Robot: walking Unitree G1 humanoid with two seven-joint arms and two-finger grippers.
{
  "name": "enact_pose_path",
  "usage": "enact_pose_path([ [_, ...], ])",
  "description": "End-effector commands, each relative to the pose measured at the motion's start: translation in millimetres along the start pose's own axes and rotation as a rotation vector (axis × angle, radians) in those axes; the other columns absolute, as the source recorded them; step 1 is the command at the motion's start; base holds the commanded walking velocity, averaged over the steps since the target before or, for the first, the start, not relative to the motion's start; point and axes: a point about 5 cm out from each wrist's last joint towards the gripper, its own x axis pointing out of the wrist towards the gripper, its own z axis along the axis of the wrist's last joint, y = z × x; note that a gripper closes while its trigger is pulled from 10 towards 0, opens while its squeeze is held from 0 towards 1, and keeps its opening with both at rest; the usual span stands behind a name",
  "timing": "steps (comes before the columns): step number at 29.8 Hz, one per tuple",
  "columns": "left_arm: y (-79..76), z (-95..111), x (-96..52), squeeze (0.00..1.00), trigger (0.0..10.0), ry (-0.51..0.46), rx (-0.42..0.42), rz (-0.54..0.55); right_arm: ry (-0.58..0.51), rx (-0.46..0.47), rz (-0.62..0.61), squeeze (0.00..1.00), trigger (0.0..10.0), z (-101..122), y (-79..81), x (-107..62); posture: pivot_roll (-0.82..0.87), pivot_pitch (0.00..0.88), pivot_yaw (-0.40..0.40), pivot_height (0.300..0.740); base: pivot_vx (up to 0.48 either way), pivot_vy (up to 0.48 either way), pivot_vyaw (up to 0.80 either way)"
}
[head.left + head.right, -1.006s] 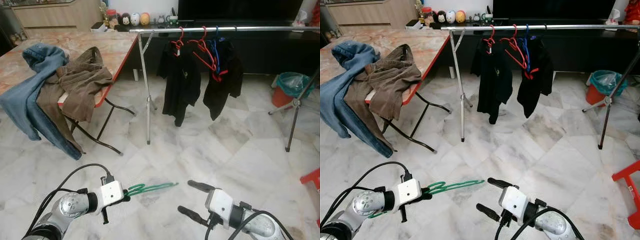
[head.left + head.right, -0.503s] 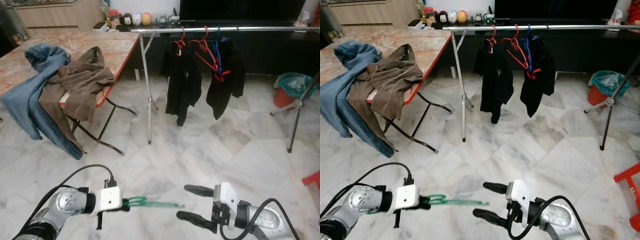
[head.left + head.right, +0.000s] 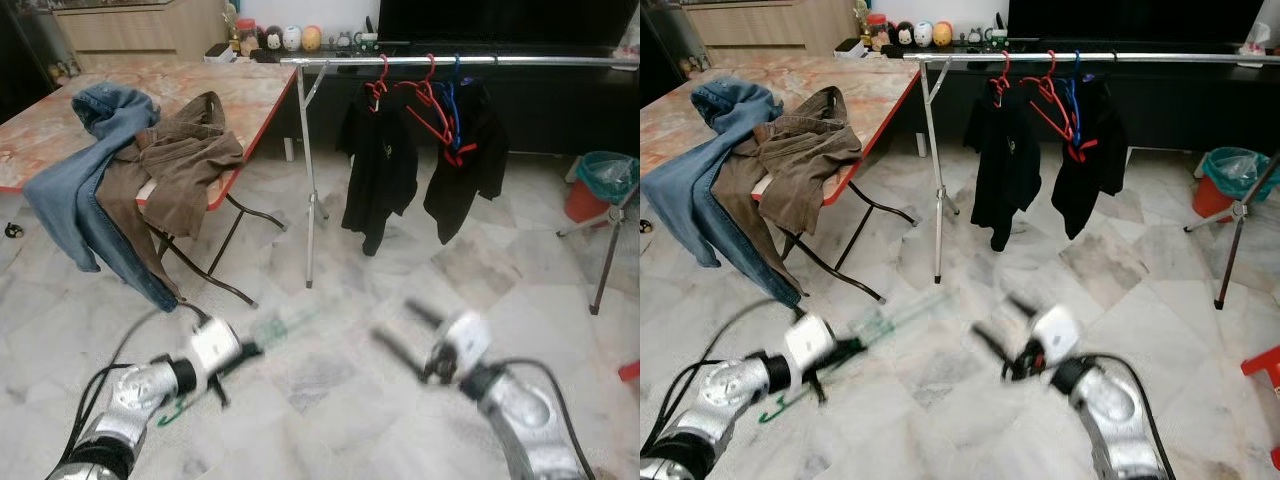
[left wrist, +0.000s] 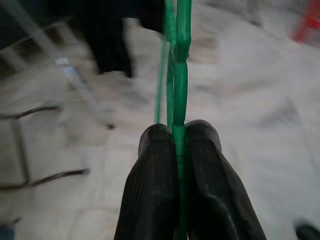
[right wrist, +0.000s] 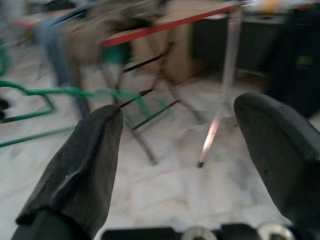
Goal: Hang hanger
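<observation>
The left gripper (image 4: 176, 137) has its jaws pressed tight on a thin green hanger (image 4: 178, 60), pinching it between both black fingers. The right gripper (image 5: 177, 150) has its jaws spread wide and holds nothing.

Both arms look smeared in the head views, so the hanger is only a faint green streak there. It hangs low over the marble floor (image 3: 330, 250). Its long side points away from the left gripper, up toward the metal rail (image 3: 450, 62). Its hook end, near the arm, is hard to make out.

Black clothes (image 3: 380, 165) hang on the rail. Jeans (image 3: 85, 190) and brown trousers (image 3: 180, 160) hang off the counter (image 3: 250, 90).
</observation>
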Motion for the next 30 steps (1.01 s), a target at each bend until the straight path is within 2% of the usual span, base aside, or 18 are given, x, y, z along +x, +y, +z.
enact_pose_path([
  [1,-4.6,-10,-2.4,0.0,10.0,0.029,-0.058,0.027,-0.006,0.046,-0.038,0.0,10.0,-4,6.0,1.5,0.08,0.0,0.061,0.74,0.0,0.0,0.0],
  [7,-16.2,-12,2.1,0.0,10.0,0.009,-0.101,0.035,-0.008,0.073,-0.071,0.0,10.0,-16,31.0,9.0,0.08,0.0,0.06,0.74,0.0,0.0,0.0],
  [9,-11.3,-13,4.1,0.0,10.0,0.002,-0.165,0.131,0.009,0.108,-0.189,0.0,10.0,-24,26.7,7.6,0.09,0.0,0.057,0.74,0.0,0.0,0.0],
  [10,-2.9,-20,2.7,0.0,10.0,0.027,-0.269,0.299,0.1,0.114,-0.368,0.0,10.0,-41,15.9,1.8,0.08,0.0,0.061,0.74,0.0,0.0,-0.49],
  [11,-1.5,-24,1.4,0.0,10.0,0.038,-0.31,0.347,0.145,0.121,-0.43,0.0,10.0,-48,12.5,-1.4,0.08,0.0,0.061,0.74,0.0,0.0,-0.49],
  [14,-11.5,-41,-4.0,0.0,10.0,0.137,-0.325,0.368,0.268,0.165,-0.522,0.0,10.0,-71,11.5,-16.4,0.07,0.0,0.062,0.74,0.0,0.0,-0.46],
  [17,-25.1,-61,-14.1,0.0,10.0,0.253,-0.321,0.357,0.431,0.18,-0.542,0.0,10.0,-97,19.9,-35.5,0.07,0.0,0.059,0.74,0.0,0.0,-0.46],
  [21,-36.9,-82,-29.6,0.0,10.0,0.386,-0.295,0.344,0.569,0.242,-0.57,0.0,10.0,-119,30.2,-57.6,0.07,0.0,0.056,0.74,0.0,0.0,-0.27],
  [23,-40.1,-94,-42.8,0.0,10.0,0.449,-0.339,0.393,0.655,0.245,-0.553,0.0,10.0,-130,39.8,-70.6,0.07,0.0,0.055,0.74,0.0,0.0,0.0],
  [26,-43.8,-104,-53.1,0.0,10.0,0.508,-0.357,0.422,0.71,0.268,-0.583,0.0,10.0,-139,45.7,-81.1,0.08,0.0,0.054,0.74,0.0,0.0,0.0],
  [30,-52.4,-118,-69.5,0.0,10.0,0.59,-0.398,0.462,0.842,0.277,-0.594,0.0,10.0,-153,57.5,-102.7,0.08,0.0,0.053,0.74,0.0,0.0,0.0],
])
